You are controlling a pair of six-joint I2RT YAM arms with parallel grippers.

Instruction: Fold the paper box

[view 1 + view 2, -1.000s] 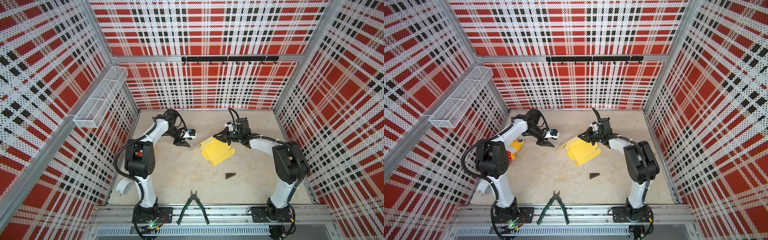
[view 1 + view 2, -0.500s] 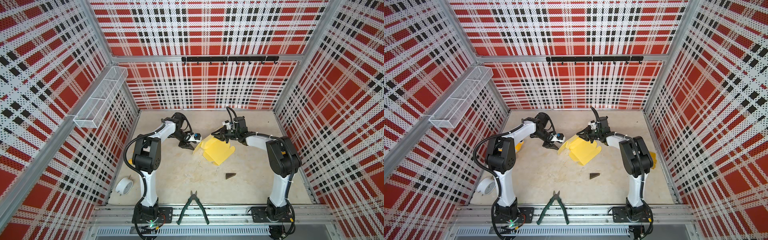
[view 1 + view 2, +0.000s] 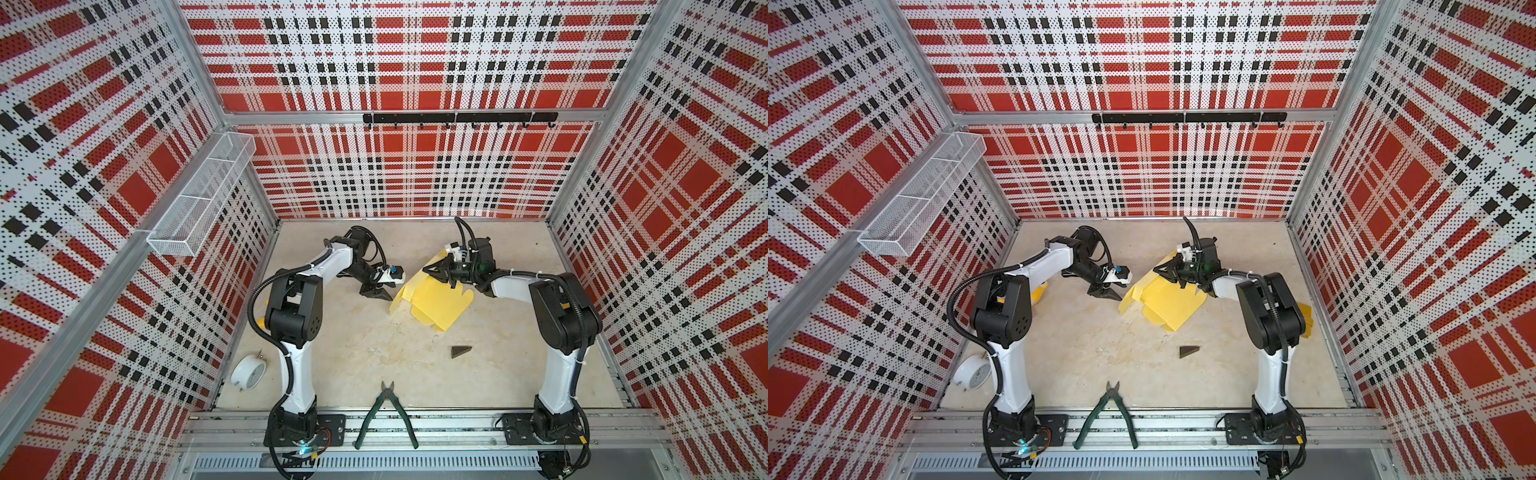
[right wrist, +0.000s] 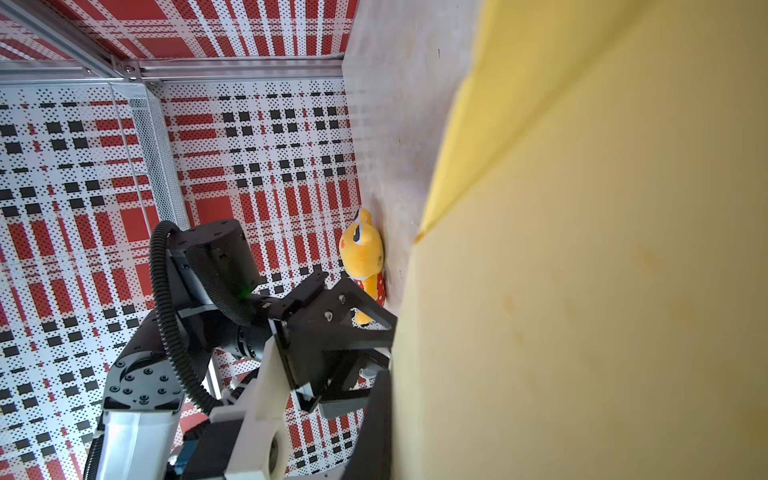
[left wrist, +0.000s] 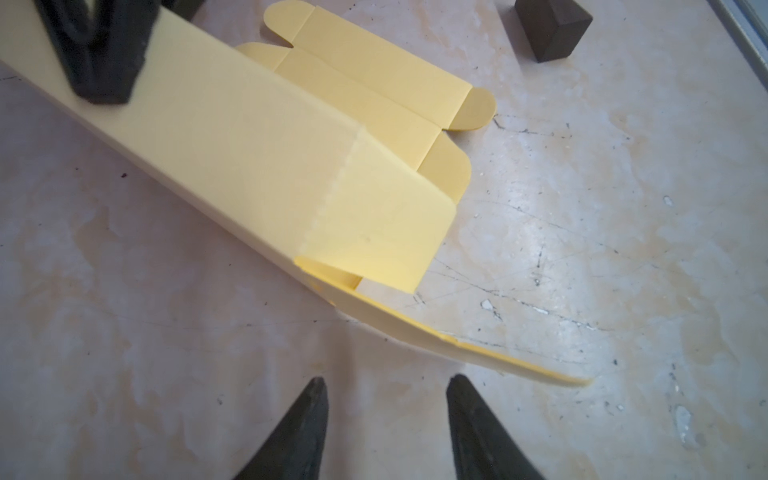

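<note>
right end effector clamps pale yellow cardboard paper box; left end effector gapes beside it; brown wedge block beyond.

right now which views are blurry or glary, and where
Left wrist view: the right gripper on the paper box looks soft-edged, and the table carries a pale sheen. Right wrist view: that box is too close and out of focus, the plush toy crisp. Both top views: sharp, walls bowed by the lens.
</note>
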